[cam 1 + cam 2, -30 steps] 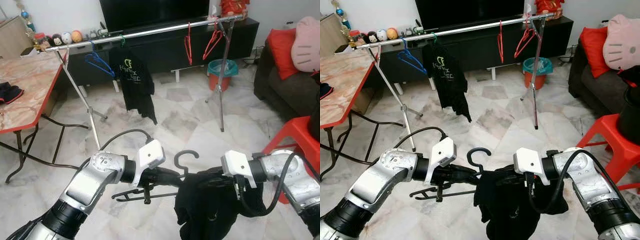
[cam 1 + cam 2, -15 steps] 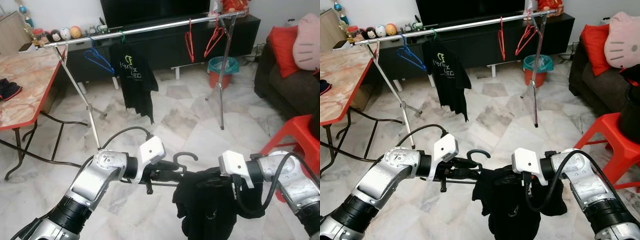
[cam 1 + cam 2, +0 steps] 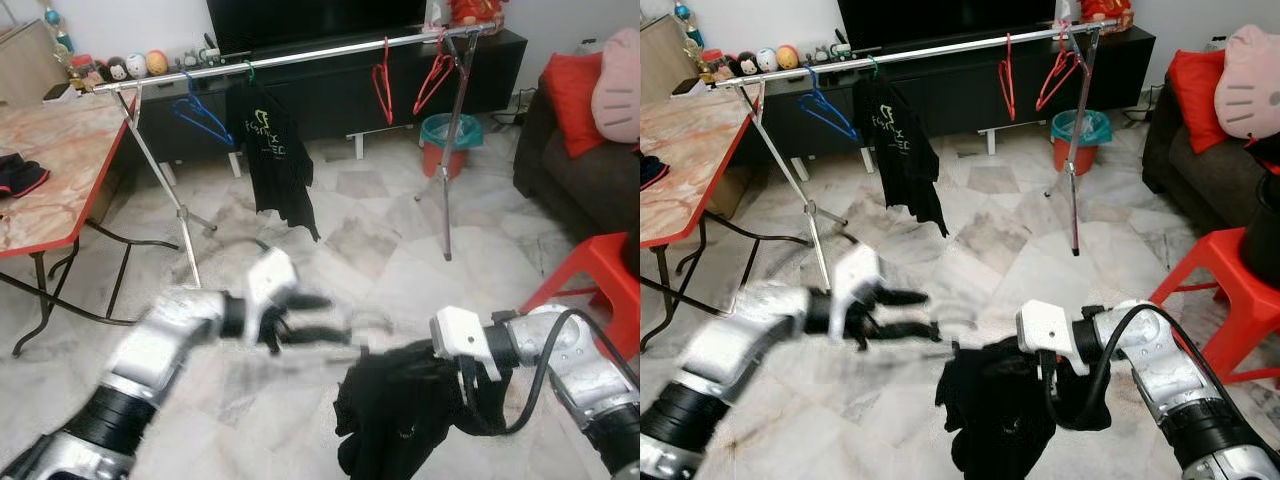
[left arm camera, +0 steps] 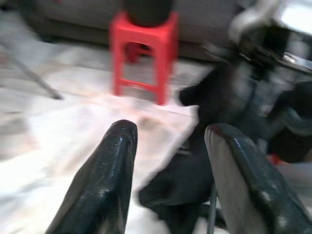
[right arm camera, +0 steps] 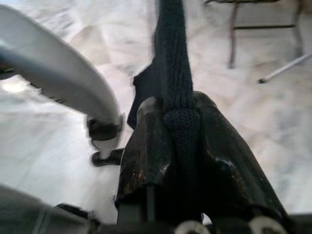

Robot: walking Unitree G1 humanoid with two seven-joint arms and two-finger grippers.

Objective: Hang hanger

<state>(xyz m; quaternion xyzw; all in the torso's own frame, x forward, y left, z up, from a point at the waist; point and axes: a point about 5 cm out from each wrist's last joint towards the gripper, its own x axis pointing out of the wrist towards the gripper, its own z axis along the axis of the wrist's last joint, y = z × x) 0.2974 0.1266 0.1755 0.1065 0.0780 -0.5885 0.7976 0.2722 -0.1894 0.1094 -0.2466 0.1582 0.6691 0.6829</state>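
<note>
A black garment (image 3: 395, 420) hangs bunched from my right gripper (image 5: 178, 117), which is shut on its fabric low at the right. My left gripper (image 3: 318, 318) is blurred by motion just left of the garment. Its two fingers (image 4: 105, 180) stand apart with nothing between them. The black hanger (image 3: 350, 335) is only a faint streak between that gripper and the garment. Farther off stands the silver clothes rail (image 3: 300, 55) with a blue hanger (image 3: 200, 110), a black T-shirt (image 3: 268, 150) and red hangers (image 3: 382, 85).
A red-edged table (image 3: 50, 200) stands at the left. At the right are a red plastic stool (image 3: 590, 270) and a dark sofa (image 3: 570, 170) with cushions. A red bin with a teal liner (image 3: 445, 135) sits behind the rail's right leg. Marble floor lies between me and the rail.
My left arm has swung left and away from the garment and is now blurred. Its fingers, shut on the hanger before, now stand apart. The garment hangs slightly lower.
</note>
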